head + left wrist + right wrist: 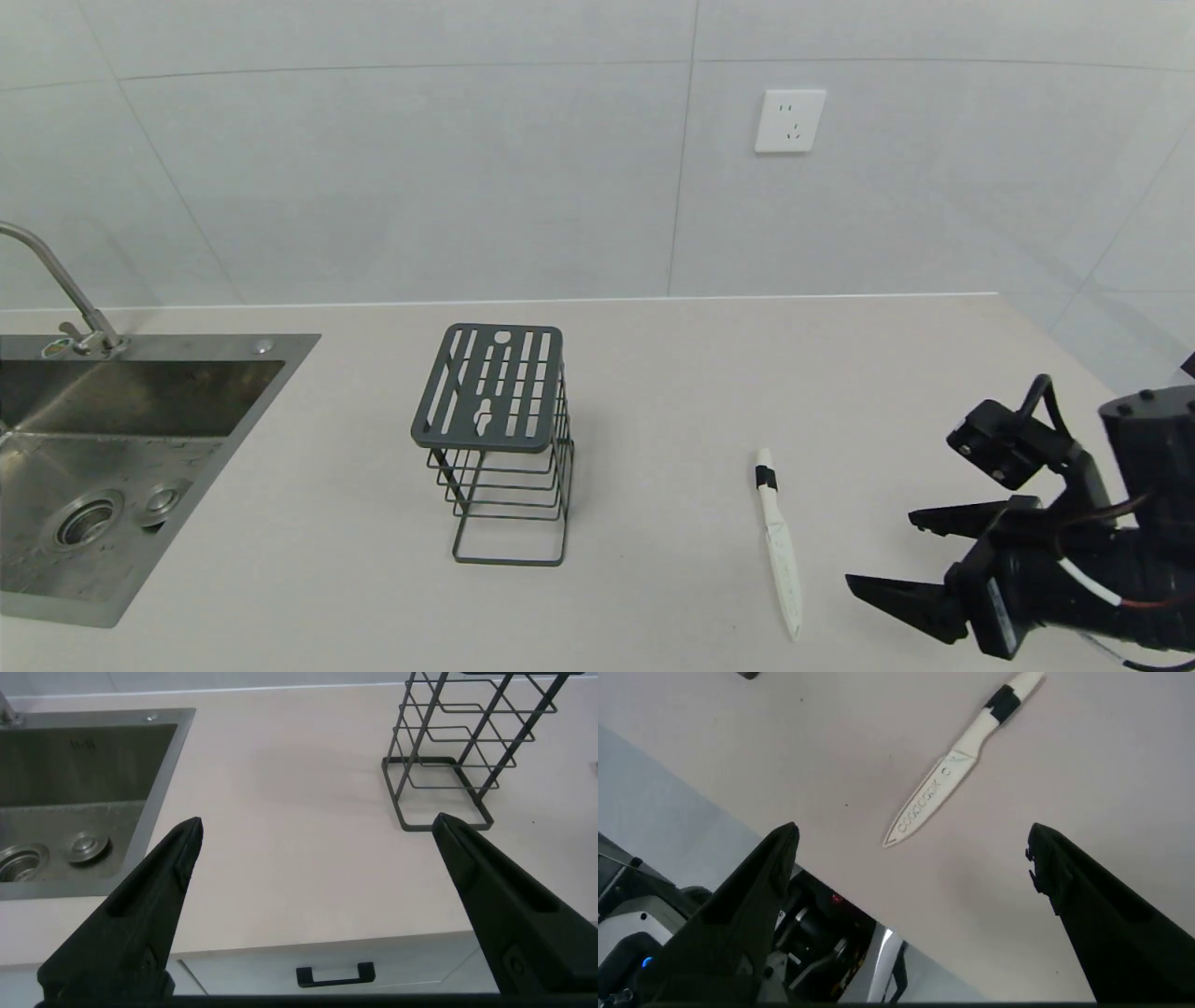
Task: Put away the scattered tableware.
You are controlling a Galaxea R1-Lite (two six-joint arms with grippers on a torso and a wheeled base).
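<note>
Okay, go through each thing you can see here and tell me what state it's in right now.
Knife: lying flat on the counter, not held.
Rack: upright, nothing in its slots.
Faucet: no water running.
Drawer: shut.
Right gripper: open, holding nothing.
Left gripper: open, holding nothing.

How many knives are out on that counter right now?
1. The white knife lies flat on the counter between the wire rack and the right gripper. The sink is partly cut off, so more could hide there.
</note>
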